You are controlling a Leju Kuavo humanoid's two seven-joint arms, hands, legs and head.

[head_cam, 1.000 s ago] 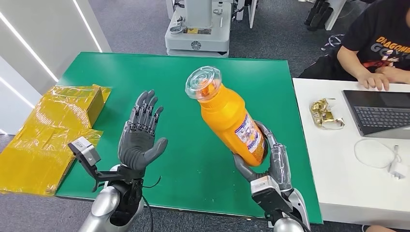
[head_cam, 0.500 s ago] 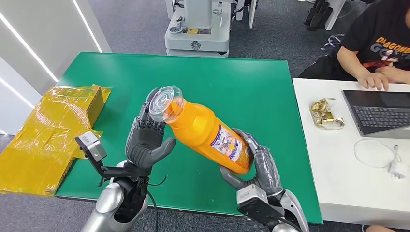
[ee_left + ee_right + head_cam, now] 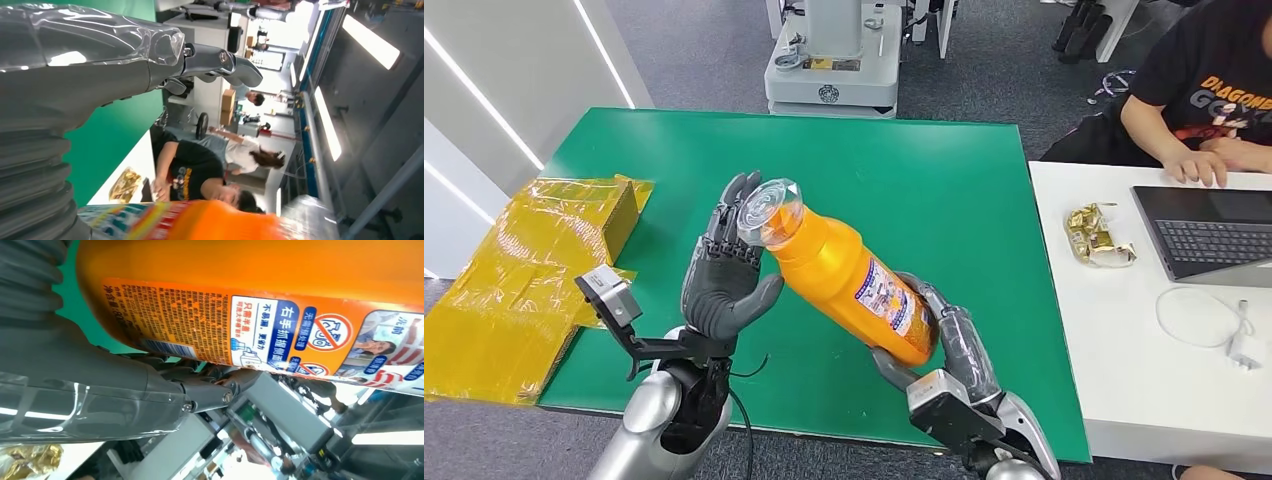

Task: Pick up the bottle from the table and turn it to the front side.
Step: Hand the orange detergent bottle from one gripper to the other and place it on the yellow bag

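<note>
Orange bottle (image 3: 849, 283) being held tilted above the green surface (image 3: 944, 190), cap end leaning toward the left robot hand (image 3: 724, 275).

Right robot hand (image 3: 944, 345) is gripping the bottle's lower body, fingers wrapping round under the label; bottle is sitting clear of the surface. Clear cap (image 3: 769, 210) is lying against the left robot hand's fingers (image 3: 729, 215), which are standing spread and upright, palm facing the bottle, closing on nothing. A person (image 3: 1214, 80) is sitting at the white surface (image 3: 1144, 350) alongside, by a laptop (image 3: 1209, 235).

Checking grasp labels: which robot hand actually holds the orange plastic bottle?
The right robot hand grips the orange plastic bottle around its base; the left robot hand is spread open beside the clear cap.
</note>
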